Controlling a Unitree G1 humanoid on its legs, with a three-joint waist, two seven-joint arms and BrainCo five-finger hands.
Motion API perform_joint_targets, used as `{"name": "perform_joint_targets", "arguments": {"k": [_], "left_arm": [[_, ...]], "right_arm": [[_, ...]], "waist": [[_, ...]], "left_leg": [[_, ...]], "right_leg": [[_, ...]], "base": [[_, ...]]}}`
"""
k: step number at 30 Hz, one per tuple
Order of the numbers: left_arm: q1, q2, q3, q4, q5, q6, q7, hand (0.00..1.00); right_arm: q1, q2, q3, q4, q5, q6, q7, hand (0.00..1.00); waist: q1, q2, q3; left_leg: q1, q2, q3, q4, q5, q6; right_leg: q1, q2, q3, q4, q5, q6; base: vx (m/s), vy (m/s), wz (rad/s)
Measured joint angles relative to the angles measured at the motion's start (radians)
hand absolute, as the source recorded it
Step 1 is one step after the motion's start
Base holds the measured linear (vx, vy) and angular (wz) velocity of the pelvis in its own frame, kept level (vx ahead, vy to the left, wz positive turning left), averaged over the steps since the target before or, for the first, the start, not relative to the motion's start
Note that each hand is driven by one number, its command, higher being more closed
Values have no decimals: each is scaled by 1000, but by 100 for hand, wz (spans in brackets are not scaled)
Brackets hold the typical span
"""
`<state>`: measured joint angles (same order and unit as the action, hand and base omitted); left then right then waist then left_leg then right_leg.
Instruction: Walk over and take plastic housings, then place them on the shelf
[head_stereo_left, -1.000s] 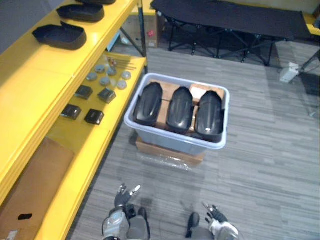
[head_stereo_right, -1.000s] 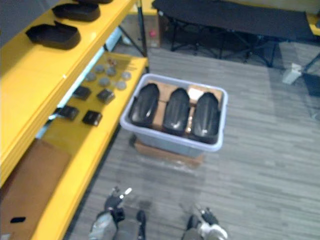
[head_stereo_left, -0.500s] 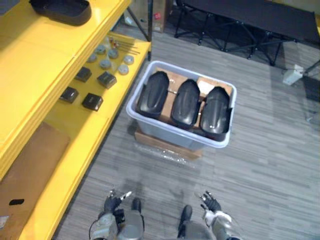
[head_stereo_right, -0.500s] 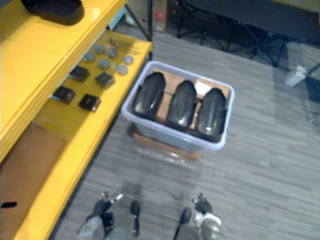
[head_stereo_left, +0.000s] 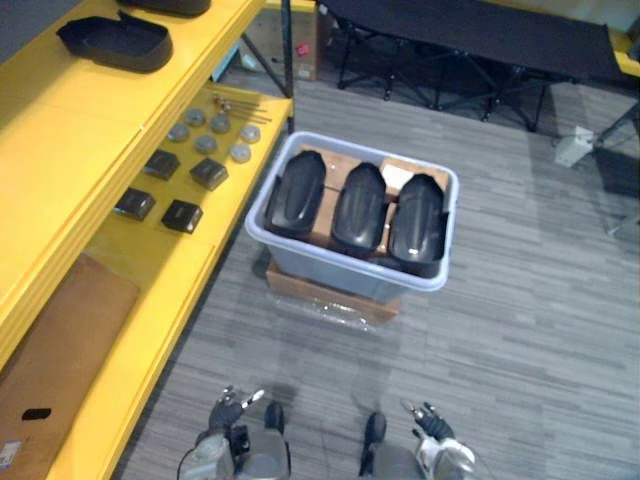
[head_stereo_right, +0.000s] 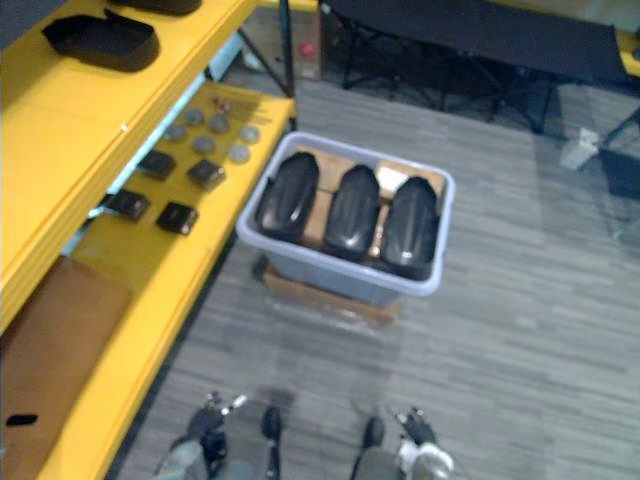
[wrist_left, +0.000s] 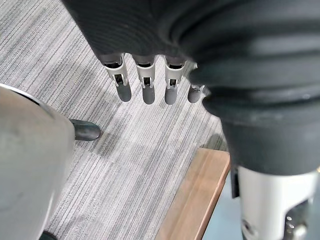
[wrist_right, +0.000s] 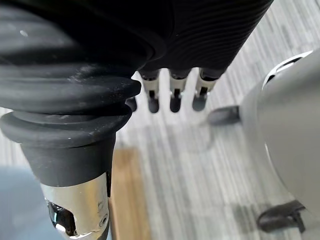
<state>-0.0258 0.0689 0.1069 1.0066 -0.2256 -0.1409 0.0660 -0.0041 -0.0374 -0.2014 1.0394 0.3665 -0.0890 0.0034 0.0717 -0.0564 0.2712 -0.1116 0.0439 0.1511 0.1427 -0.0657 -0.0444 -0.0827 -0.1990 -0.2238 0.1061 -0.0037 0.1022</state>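
1. Three plastic housings (head_stereo_left: 361, 210) are seen side by side inside the grey bin (head_stereo_left: 350, 275), unchanged from a second ago.
2. Left of the bin, another housing (head_stereo_left: 115, 42) is laid on the top level of the yellow shelf (head_stereo_left: 70, 130).
3. On the near side of the bin, the left hand (head_stereo_left: 230, 410) and right hand (head_stereo_left: 432, 425) are still held low, fingers released, nothing grasped.
4. The whole view is slightly shifted, so the camera is moved, and the hands have moved a little too.

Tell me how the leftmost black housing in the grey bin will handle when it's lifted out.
The leftmost housing is probably stiff: it keeps a smooth domed shape while propped in the bin. Likely light for its size, since the similar housing on the shelf shows a hollow shell. Its glossy curved back may be slippery.
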Motion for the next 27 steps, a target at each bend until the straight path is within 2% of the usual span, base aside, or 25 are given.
{"name": "perform_joint_targets", "arguments": {"k": [3,5,7,8,12,15,17,20,22,23,25,27], "left_arm": [[-5,-16,-2,-4,-1,0,3,0],[-4,-6,-21,-4,-1,-1,12,0],[-8,8,-57,-5,5,-1,16,0],[-13,23,-85,-6,10,-4,22,0],[-14,56,-125,-12,48,-6,31,0],[-14,79,-127,-20,46,1,41,0],[-14,78,-124,-36,47,11,41,0],[-16,74,-117,-60,40,12,48,0],[-18,71,-103,-81,17,10,55,0],[-18,71,-98,-85,0,9,61,0],[-19,67,-79,-81,-54,5,81,0],[-20,58,-76,-78,-88,-4,84,0]], "right_arm": [[19,-2,-2,-18,-96,-74,38,0],[54,-9,150,-136,-261,-193,63,0],[54,-42,319,-336,-346,-255,65,0],[12,-61,393,-505,-351,-277,68,0],[-169,-61,372,-731,-299,-332,42,0],[-419,-108,234,-791,-163,-321,-46,0],[-559,-184,139,-773,-101,-293,-96,0],[-752,-353,77,-688,-96,-245,-210,0],[-853,-474,52,-587,-92,-195,-299,0],[-869,-499,44,-561,-85,-176,-318,0],[-886,-565,7,-455,-77,-108,-393,0],[-886,-599,-6,-383,-30,-66,-402,0]], "waist": [[-2,18,10],[-1,15,11],[-3,9,11],[0,1,12],[11,-24,10],[14,-43,18],[15,-36,26],[6,-1,66],[-2,36,112],[-1,45,125],[7,71,167],[12,85,184]], "left_leg": [[-13,-1,-2,7,0,0],[-13,0,-3,7,0,1],[-23,0,-1,12,-2,4],[-38,1,-2,26,-5,8],[-53,0,-6,48,-9,15],[-77,10,-7,101,-32,16],[-101,16,-9,137,-48,19],[-140,18,-18,186,-71,21],[-195,19,-33,226,-74,24],[-208,21,-34,236,-74,25],[-262,30,-38,270,-75,33],[-306,34,-44,292,-76,36]], "right_leg": [[-11,-7,-6,9,3,8],[-12,-7,2,1,12,16],[-12,-7,6,-22,30,23],[-10,-4,5,-43,48,23],[-1,-2,9,-66,70,24],[-1,6,14,-67,81,22],[-4,9,15,-67,87,20],[-20,9,18,-61,94,18],[-53,10,8,-56,93,13],[-63,11,8,-52,95,12],[-109,14,6,-30,95,12],[-147,17,3,-16,99,18]], "base": [[-28,2,4],[-16,6,-10],[-17,12,-7],[0,0,0],[-12,17,5],[-40,21,-2],[-80,41,-2],[-110,61,4],[-124,66,12],[-97,38,6],[-75,24,0],[-25,8,0]]}}
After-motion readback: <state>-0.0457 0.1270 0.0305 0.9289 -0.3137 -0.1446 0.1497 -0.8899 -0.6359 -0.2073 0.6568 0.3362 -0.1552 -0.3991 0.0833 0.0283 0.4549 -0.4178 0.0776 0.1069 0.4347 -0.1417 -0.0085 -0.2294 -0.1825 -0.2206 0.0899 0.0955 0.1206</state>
